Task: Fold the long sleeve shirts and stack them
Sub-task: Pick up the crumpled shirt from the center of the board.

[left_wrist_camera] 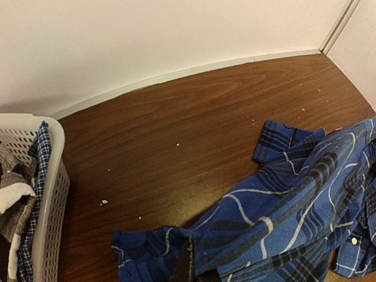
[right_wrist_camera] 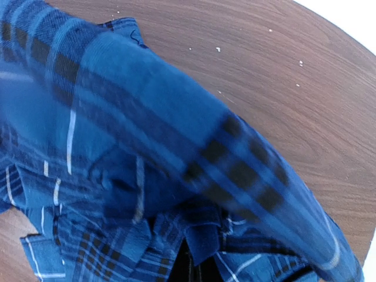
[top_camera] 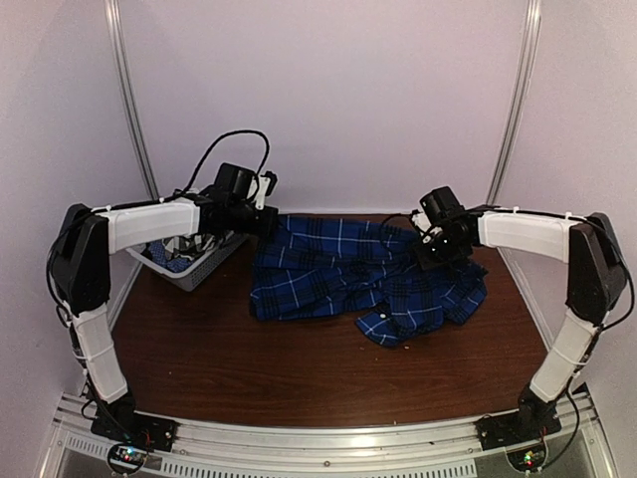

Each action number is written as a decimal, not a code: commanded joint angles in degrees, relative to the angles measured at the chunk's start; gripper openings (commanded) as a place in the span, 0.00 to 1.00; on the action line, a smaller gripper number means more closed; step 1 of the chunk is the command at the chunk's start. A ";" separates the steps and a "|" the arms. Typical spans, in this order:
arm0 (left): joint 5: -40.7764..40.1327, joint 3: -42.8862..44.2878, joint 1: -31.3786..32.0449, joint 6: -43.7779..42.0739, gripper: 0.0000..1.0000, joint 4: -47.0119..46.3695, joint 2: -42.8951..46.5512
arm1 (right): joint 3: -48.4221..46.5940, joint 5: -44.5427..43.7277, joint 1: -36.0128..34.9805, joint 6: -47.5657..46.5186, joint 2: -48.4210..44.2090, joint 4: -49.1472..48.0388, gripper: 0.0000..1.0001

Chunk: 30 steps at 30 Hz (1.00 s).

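Note:
The blue plaid shirt (top_camera: 338, 274) lies rumpled at the back middle of the brown table. My left gripper (top_camera: 267, 221) is shut on its far left edge; in the left wrist view the cloth (left_wrist_camera: 282, 211) runs from the dark fingertips (left_wrist_camera: 183, 267) out to the right. My right gripper (top_camera: 434, 251) is shut on the shirt's right part, and the cloth (right_wrist_camera: 164, 147) drapes over and fills the right wrist view. A black-and-white checked shirt (left_wrist_camera: 12, 194) lies in the white mesh basket (top_camera: 194, 264).
The basket stands at the back left beside the left arm; its wall shows in the left wrist view (left_wrist_camera: 50, 223). The white back wall (top_camera: 328, 100) runs close behind the shirt. Small crumbs dot the table (left_wrist_camera: 104, 202).

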<state>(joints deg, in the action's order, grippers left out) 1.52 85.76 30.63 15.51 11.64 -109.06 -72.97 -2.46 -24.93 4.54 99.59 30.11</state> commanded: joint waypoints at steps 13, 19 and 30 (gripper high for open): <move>1.87 -0.48 -0.57 -7.26 0.47 0.89 3.31 | 7.54 -4.85 5.44 3.37 -23.35 6.44 0.00; 8.85 -10.30 -0.47 -6.86 0.79 -3.75 10.46 | 8.97 -1.31 8.90 3.68 -24.46 4.04 0.00; 6.77 -27.63 3.06 -4.23 0.85 -7.37 18.27 | 8.75 1.84 9.46 3.39 -22.41 3.20 0.00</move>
<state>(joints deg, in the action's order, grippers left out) 9.19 64.42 32.80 8.75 8.40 -94.91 -64.42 -2.24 -15.86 7.77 76.27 34.74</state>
